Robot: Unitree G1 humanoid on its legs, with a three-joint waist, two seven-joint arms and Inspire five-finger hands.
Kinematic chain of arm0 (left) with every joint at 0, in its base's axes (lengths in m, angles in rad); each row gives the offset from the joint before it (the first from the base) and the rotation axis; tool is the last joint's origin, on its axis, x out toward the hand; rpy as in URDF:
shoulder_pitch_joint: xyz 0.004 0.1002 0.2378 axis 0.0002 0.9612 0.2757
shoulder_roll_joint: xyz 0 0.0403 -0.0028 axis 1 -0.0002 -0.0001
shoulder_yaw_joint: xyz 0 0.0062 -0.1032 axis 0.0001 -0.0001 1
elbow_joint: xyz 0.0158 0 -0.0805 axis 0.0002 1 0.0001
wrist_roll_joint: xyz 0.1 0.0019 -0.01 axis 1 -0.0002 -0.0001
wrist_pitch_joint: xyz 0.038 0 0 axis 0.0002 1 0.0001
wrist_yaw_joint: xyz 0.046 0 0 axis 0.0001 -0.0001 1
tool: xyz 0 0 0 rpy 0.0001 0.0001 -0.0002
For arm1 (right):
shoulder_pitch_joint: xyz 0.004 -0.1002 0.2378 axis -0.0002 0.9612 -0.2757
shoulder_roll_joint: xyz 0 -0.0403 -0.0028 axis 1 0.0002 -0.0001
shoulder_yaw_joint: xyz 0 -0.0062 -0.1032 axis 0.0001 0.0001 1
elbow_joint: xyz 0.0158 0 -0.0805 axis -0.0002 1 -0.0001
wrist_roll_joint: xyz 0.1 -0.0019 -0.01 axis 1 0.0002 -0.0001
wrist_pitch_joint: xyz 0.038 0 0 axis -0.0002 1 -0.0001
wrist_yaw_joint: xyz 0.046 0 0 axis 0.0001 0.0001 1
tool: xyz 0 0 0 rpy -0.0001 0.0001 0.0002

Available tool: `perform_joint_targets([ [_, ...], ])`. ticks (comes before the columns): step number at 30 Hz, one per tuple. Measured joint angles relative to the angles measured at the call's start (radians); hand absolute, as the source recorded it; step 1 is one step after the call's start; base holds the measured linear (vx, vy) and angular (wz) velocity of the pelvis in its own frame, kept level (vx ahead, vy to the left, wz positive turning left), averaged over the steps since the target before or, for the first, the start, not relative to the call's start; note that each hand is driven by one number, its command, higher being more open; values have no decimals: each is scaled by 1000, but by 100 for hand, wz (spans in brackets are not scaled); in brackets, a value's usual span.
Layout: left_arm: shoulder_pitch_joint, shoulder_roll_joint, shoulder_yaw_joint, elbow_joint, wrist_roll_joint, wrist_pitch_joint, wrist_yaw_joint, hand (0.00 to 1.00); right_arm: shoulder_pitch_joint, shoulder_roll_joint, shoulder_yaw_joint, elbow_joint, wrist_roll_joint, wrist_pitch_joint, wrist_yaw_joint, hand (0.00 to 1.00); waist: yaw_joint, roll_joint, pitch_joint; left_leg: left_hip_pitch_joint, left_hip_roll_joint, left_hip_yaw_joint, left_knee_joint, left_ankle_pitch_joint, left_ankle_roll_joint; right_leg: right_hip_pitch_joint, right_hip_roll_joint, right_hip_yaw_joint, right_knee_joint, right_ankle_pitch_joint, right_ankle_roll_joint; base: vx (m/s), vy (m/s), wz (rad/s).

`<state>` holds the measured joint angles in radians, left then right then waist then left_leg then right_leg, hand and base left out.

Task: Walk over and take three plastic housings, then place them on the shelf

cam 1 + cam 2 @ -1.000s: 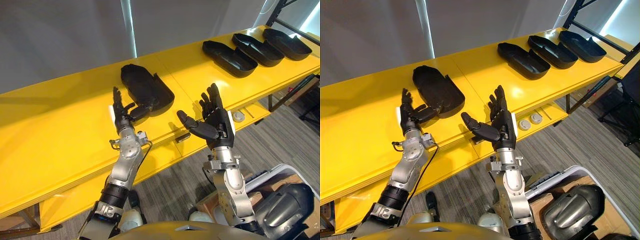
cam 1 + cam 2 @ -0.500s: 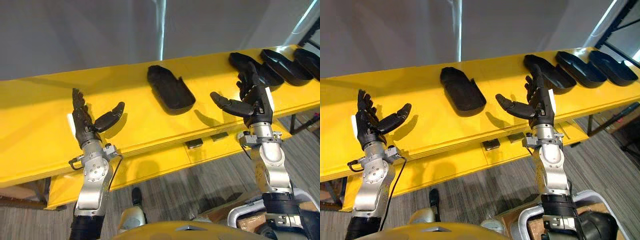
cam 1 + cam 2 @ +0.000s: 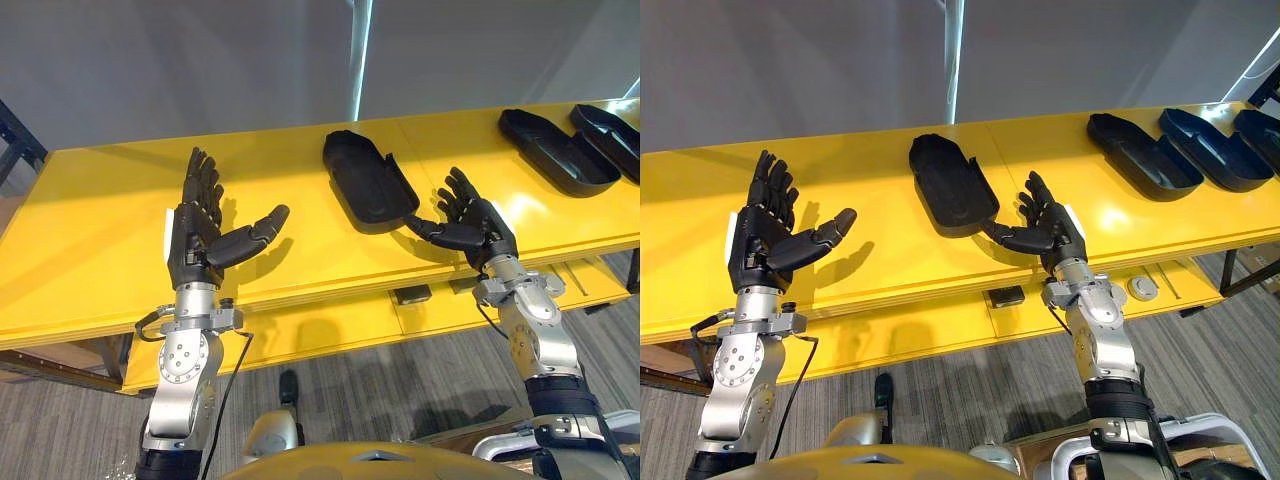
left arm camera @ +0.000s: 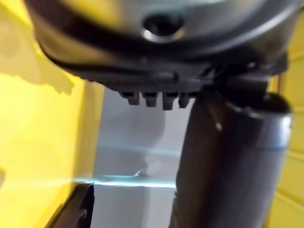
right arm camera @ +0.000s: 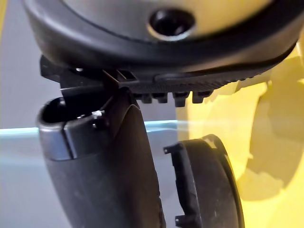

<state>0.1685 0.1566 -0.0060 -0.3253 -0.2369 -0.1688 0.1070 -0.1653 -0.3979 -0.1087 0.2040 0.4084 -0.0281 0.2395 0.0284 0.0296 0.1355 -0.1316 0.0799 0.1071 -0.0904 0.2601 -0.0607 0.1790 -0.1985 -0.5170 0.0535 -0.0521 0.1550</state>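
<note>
Yellow across its whole long top, the shelf point(image 3: 90, 230) carries a black plastic housing point(image 3: 368, 188) near its middle, lying hollow side up and angled a little. A row of three further housings point(image 3: 1205, 148) sits well apart from it at the shelf's right end. The left hand point(image 3: 205, 235) hangs over the shelf's left part with fingers straight, thumb spread wide and nothing in it, well apart from any housing. The right hand point(image 3: 470, 222) is likewise spread and empty, its thumb point(image 3: 1005, 235) reaching toward the near end of the middle housing; whether they touch cannot be told. A small black block point(image 3: 1006, 296) lies on the lower yellow ledge.
</note>
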Motion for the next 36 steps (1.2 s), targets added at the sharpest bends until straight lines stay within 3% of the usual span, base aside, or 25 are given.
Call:
perform_joint_targets([
  [13,0,20,-37,0,-1,-3,-25,100,0,0,6,34,2,9,106,100,-3,5,3,3,1,-8,0,-1,1,1,0,-3,17,-15,-1,-7,-7,1],
  [36,0,54,-79,73,-21,-2,-24,100,-1,-25,62,34,12,13,194,100,-4,0,11,16,1,-22,0,-4,5,15,1,-14,32,-33,-1,-7,-6,1],
])
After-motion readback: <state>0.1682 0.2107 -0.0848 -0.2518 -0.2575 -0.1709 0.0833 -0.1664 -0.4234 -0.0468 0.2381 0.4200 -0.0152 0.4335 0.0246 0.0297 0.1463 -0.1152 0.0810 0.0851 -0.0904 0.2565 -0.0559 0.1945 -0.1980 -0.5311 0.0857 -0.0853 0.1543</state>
